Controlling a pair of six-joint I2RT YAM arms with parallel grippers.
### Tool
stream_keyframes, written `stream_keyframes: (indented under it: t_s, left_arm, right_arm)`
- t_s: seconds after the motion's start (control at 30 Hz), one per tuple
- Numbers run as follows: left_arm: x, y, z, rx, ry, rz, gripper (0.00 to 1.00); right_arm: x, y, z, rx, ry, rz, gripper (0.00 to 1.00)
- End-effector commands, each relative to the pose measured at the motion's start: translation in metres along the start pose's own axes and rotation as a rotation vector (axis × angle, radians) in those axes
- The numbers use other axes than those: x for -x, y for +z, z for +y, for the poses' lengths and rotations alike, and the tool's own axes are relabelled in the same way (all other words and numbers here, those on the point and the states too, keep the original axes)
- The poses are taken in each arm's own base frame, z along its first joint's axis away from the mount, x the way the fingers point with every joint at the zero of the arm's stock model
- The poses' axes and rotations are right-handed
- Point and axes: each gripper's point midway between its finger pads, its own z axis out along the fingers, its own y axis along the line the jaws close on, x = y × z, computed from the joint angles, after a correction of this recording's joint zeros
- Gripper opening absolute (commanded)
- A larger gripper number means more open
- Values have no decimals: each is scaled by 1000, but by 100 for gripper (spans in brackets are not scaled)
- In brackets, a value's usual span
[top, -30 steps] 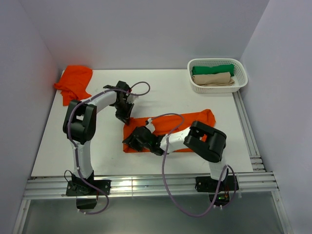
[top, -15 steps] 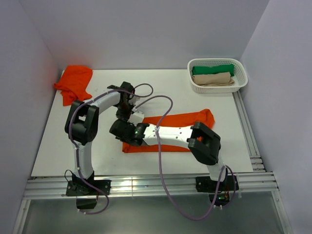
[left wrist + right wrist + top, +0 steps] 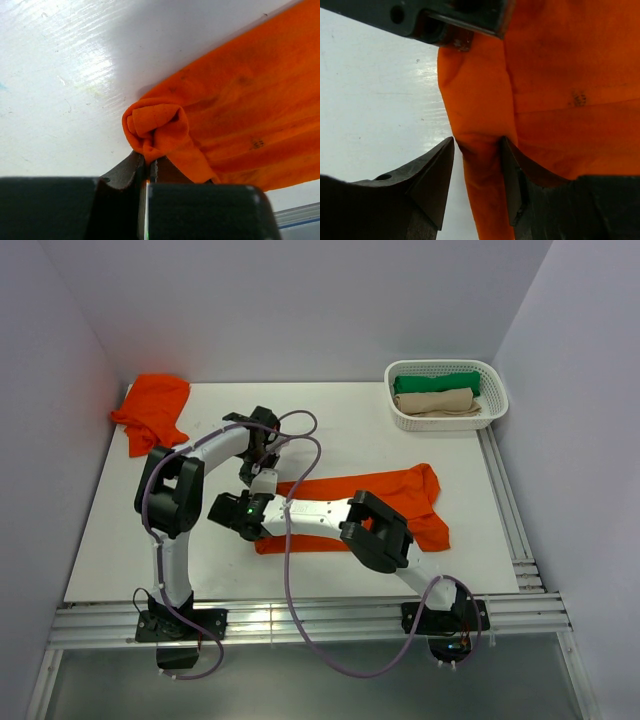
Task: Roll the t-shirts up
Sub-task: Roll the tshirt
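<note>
Folded cloth t-shirt point(image 3: 400, 495) at table centre: bright orange, plain, with one small dark fleck visible in the wrist views.
Crumpled second cloth t-shirt point(image 3: 153, 408) at the far left corner: the same bright orange.
Flat table top point(image 3: 330, 420): glossy white.
Oval plastic mesh basket point(image 3: 447, 420): white lattice.
Rolled cloth bundles in the basket: one deep green point(image 3: 436, 382), one pale beige point(image 3: 434, 403).
Two robot arms point(image 3: 320, 515): white shells, black joints, purple-grey cables.
Surrounding walls point(image 3: 300, 300): pale lavender-grey.
</note>
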Motion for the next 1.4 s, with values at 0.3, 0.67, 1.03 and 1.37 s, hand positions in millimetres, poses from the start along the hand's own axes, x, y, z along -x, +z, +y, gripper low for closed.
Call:
stream_keyframes:
  t_s: [0.3, 0.67, 1.03, 1.37]
  left_arm:
    - [14, -15, -7, -6, 0, -40, 20]
    - [54, -86, -9, -172, 29, -212, 76]
    - [3, -79, -1, -348, 47, -219, 76]
    - [-6, -6, -3, -395, -57, -187, 68]
  right_arm:
    - [-16, 8, -6, -13, 12, 41, 18]
    - [-4, -17, 16, 420, 336, 148, 12]
    - [0, -13, -9, 782, 697, 285, 10]
    - [-15, -6, -14, 825, 780, 354, 9]
